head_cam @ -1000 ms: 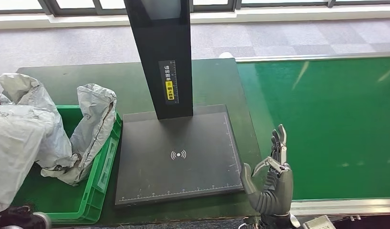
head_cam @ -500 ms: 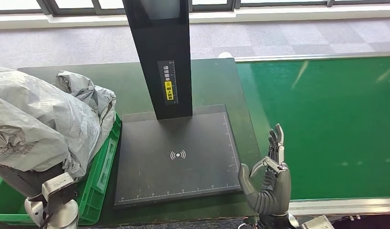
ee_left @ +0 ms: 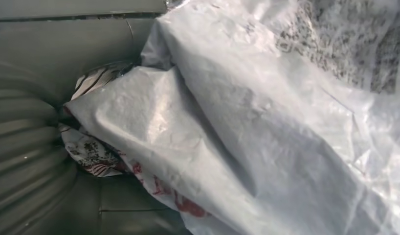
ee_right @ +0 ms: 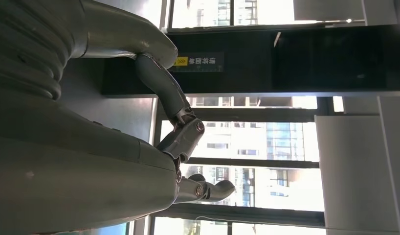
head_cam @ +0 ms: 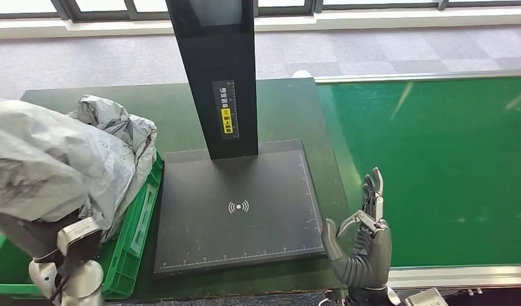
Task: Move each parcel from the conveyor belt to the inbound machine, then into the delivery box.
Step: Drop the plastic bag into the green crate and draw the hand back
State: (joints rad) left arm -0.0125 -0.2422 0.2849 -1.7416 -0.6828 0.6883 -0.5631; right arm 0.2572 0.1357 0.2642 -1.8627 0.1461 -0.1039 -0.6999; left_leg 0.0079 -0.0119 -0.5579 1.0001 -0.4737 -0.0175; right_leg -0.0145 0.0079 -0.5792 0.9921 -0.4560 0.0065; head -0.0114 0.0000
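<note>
The grey parcel is a big, crumpled poly mailer, held up over the green delivery box at the left end of the counter. Its film is thin and creased everywhere, so it looks soft and light, with no stiff edge to take; the skin is glossy and probably slippery. The contents seem to give under pressure, so the best hold is likely a broad clasp from beneath, bunching a fold of film (a pinch at a loose corner would likely just stretch the film). The left wrist view shows the same wrinkled film pressed close, with printed text and red marks on it.

The left hand sits under the parcel and appears to carry it, its fingers hidden by the bag, so I take it as clamped on the parcel.

A second grey bag stands crumpled behind the first, leaning at the box's right wall; whether it rests fully inside I cannot tell.

The inbound machine, a dark scan plate with a black post, carries nothing. The green conveyor belt carries no parcel either. The right hand stands upright between plate and belt, fingers apart, holding nothing.
</note>
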